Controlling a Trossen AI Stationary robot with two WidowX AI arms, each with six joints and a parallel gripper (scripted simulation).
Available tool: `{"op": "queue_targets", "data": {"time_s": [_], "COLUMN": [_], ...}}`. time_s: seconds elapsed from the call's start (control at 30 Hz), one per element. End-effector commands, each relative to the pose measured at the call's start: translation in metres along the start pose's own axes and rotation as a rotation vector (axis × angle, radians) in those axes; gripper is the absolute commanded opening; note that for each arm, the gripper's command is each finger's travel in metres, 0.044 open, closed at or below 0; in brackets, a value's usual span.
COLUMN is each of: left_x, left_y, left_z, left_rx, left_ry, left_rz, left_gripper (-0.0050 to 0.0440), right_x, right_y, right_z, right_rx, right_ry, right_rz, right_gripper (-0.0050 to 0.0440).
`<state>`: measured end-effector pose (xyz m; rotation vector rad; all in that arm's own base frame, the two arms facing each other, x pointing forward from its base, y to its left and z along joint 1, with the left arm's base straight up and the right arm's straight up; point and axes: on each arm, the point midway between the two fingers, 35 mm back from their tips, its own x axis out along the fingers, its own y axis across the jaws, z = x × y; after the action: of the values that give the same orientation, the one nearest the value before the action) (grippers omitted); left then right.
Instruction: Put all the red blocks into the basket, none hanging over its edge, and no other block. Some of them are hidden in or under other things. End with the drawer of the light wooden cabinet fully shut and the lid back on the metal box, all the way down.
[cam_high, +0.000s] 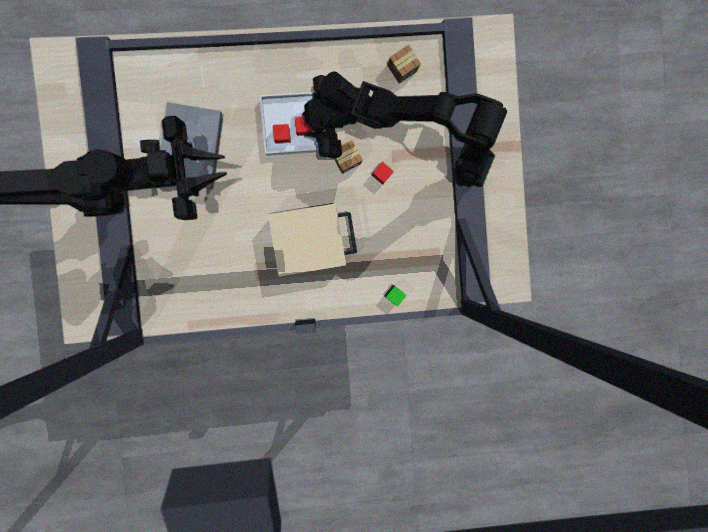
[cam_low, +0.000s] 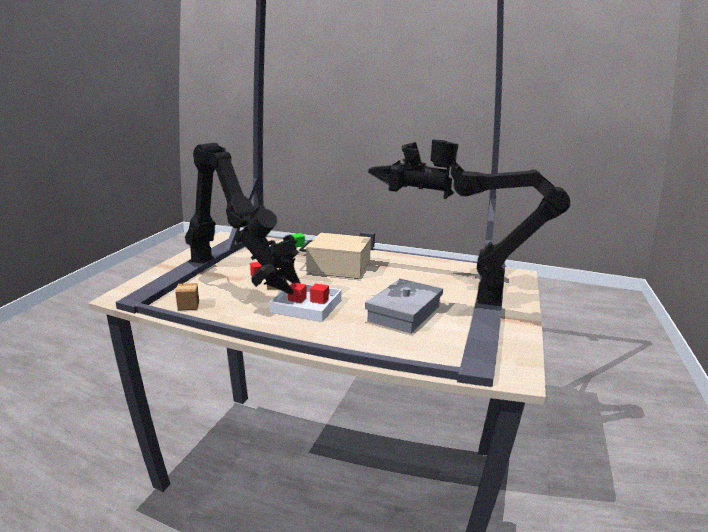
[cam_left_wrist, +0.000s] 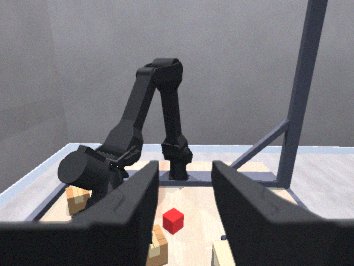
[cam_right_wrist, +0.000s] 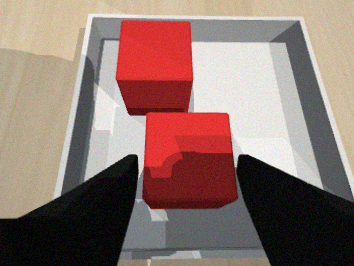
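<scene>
One red block (cam_high: 281, 133) (cam_low: 319, 293) (cam_right_wrist: 155, 52) lies in the white basket (cam_high: 263, 125) (cam_low: 300, 310) (cam_right_wrist: 240, 75). A second red block (cam_high: 302, 125) (cam_right_wrist: 188, 185) is low inside the basket, between the parted fingers of my right gripper (cam_right_wrist: 187, 163), with a gap on each side. A third red block (cam_high: 382, 172) (cam_low: 255, 268) (cam_left_wrist: 173, 220) lies on the table. My left gripper (cam_high: 224, 165) is partly open, empty and high up. The light wooden cabinet (cam_high: 309, 240) (cam_low: 337, 264) looks shut. The grey metal box (cam_low: 392, 320) has its lid (cam_high: 197, 114) (cam_low: 383, 293) on.
A wooden crate-like block (cam_high: 404, 62) (cam_low: 187, 297) (cam_left_wrist: 77, 199) stands near the frame corner. Another wooden block (cam_high: 348, 156) (cam_left_wrist: 160, 247) stands beside the basket, near the right gripper. A green block (cam_high: 395, 295) (cam_low: 298, 239) lies beyond the cabinet's handle (cam_high: 352, 233).
</scene>
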<state>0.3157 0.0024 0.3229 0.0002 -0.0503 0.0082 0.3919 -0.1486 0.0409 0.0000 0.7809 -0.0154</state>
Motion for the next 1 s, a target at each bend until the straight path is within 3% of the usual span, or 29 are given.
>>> {"op": "queue_targets", "data": {"time_s": [0.0,0.43,0.47,0.63,0.87,0.97], "left_x": [-0.004,-0.004,-0.004,-0.004,-0.004,-0.004], "left_y": [-0.001,-0.001,-0.001,-0.001,-0.001,-0.001], "left_z": [0.019,0.019,0.019,0.019,0.019,0.019], "left_rx": [0.005,0.005,0.005,0.005,0.005,0.005], "left_ry": [-0.049,-0.049,-0.049,-0.049,-0.049,-0.049], "left_rz": [-0.007,-0.007,-0.007,-0.007,-0.007,-0.007], "left_gripper": [0.0135,0.0135,0.0135,0.0135,0.0135,0.0135], "right_x": [-0.01,-0.01,-0.014,-0.022,-0.013,-0.011], "right_y": [-0.006,-0.006,-0.002,-0.002,-0.003,0.0], "right_z": [0.023,0.023,0.012,0.011,0.018,0.01], "right_rx": [-0.024,-0.024,-0.019,-0.017,-0.013,-0.007], "right_ry": [-0.059,-0.059,-0.036,-0.034,-0.046,-0.029], "right_rz": [-0.021,-0.021,-0.008,-0.007,-0.016,-0.01], "right_gripper": [0.024,0.024,0.024,0.024,0.024,0.024]}}
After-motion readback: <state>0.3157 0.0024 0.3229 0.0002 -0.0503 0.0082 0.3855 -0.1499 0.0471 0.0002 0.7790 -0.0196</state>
